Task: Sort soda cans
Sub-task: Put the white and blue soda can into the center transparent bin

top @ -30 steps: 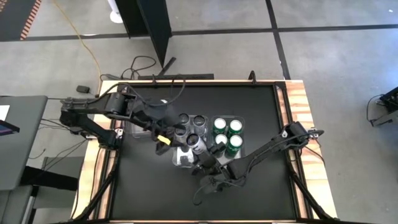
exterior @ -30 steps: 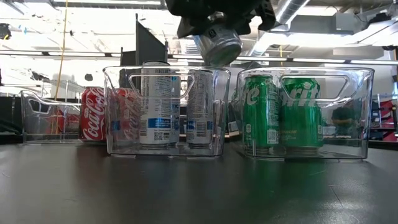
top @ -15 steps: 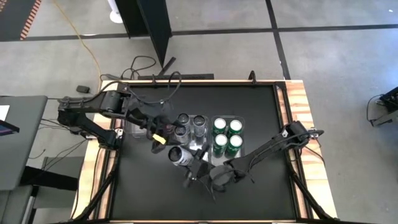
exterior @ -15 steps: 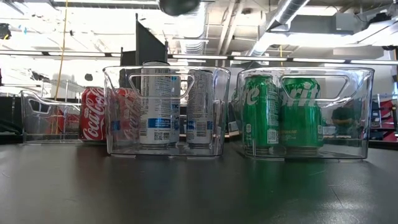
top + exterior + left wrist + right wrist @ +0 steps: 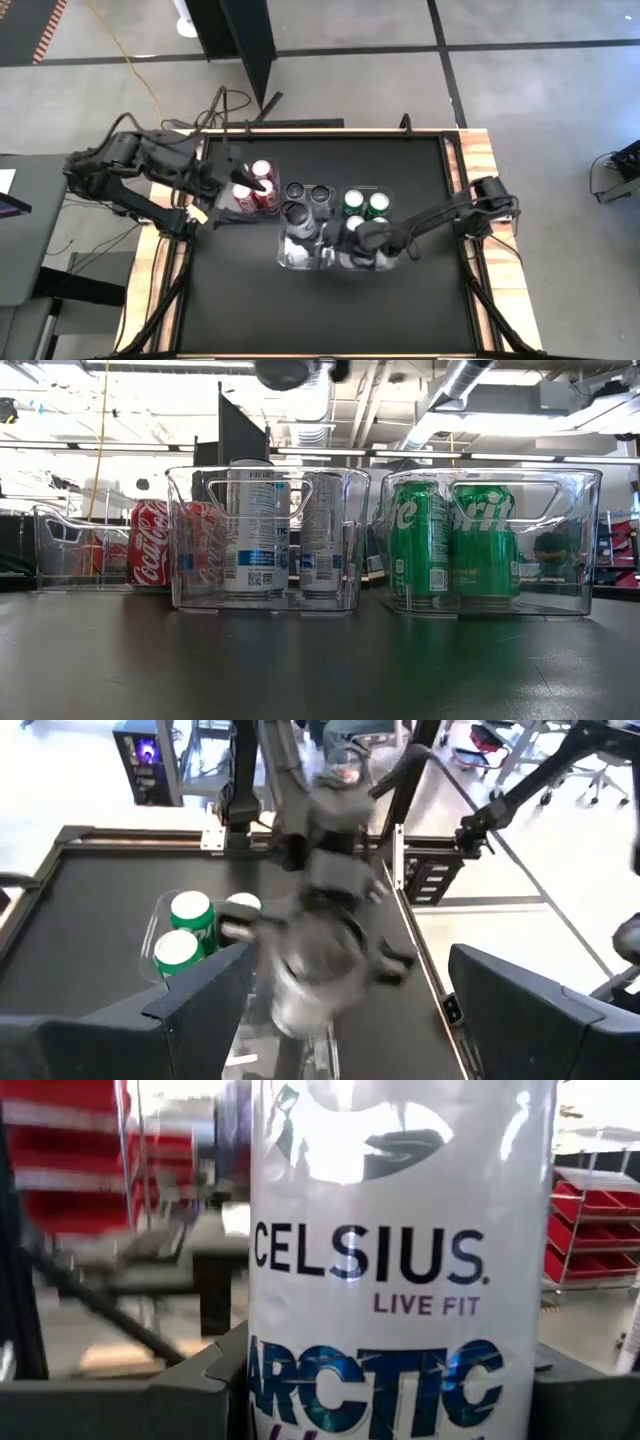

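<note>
A white-silver soda can [image 5: 400, 1260] stands upright in my right gripper [image 5: 312, 228], above the middle clear bin [image 5: 190, 540]; its dark underside [image 5: 285, 370] shows at the top of the low view. Two silver cans [image 5: 270, 530] stand in that bin. Green cans [image 5: 450, 540] fill the right bin and red cans [image 5: 255, 190] the left one. My left gripper [image 5: 232, 185] is open and holds nothing, drawn back beside the red cans. My right gripper pinches the can's side wall [image 5: 270, 1380] between its two fingers [image 5: 190, 1380], one on each side. The fingers reach in about level from the table's right side and lie across the can. The can is upright, label readable, lifted clear above the middle bin.
The three clear bins stand side by side across the middle of the black table [image 5: 420, 300]. My right arm [image 5: 430, 215] passes over the green cans. Bare tabletop lies toward the near edge.
My right gripper has risen and moved toward the far edge with the silver can, turning it from tilted to upright over the middle bin. My left gripper has drawn back toward the table's left edge and up, uncovering the red cans.
</note>
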`<state>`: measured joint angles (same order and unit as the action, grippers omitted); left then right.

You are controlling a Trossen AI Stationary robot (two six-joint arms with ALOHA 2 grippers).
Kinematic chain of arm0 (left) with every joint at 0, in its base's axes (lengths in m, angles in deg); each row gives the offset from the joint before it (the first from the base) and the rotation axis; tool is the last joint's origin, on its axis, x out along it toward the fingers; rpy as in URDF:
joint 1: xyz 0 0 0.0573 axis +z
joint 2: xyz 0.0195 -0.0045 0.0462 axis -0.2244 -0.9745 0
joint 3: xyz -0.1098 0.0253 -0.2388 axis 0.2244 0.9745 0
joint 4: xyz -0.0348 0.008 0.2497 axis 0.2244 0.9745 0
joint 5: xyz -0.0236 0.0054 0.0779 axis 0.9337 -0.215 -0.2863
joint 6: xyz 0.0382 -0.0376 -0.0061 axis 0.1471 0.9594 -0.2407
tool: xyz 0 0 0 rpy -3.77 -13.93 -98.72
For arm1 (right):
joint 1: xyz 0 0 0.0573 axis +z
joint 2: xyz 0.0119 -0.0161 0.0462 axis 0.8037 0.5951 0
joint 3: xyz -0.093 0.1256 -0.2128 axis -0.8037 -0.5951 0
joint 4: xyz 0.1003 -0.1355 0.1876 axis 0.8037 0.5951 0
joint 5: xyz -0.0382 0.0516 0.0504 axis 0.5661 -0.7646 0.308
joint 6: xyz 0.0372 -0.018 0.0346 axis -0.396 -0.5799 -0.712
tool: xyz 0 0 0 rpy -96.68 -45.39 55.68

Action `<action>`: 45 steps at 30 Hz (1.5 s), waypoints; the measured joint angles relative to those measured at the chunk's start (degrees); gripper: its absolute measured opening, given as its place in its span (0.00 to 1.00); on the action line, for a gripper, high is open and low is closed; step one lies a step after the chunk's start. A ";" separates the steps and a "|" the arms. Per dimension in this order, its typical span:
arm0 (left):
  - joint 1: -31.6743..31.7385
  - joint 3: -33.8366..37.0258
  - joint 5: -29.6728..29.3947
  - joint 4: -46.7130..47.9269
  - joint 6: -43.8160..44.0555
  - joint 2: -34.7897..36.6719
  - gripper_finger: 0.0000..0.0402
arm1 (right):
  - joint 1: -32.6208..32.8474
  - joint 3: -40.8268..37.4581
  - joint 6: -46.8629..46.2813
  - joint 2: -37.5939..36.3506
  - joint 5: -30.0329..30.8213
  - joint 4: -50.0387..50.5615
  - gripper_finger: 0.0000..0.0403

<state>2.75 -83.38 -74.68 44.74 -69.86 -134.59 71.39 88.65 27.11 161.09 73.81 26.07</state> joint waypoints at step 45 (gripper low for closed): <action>7.63 0.00 5.62 4.49 -13.79 -22.22 0.61 | -3.95 -12.62 -7.52 -2.42 -9.42 -4.10 0.61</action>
<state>10.37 -83.38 -69.06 49.23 -83.65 -156.81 67.44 76.03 19.59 158.66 64.39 21.97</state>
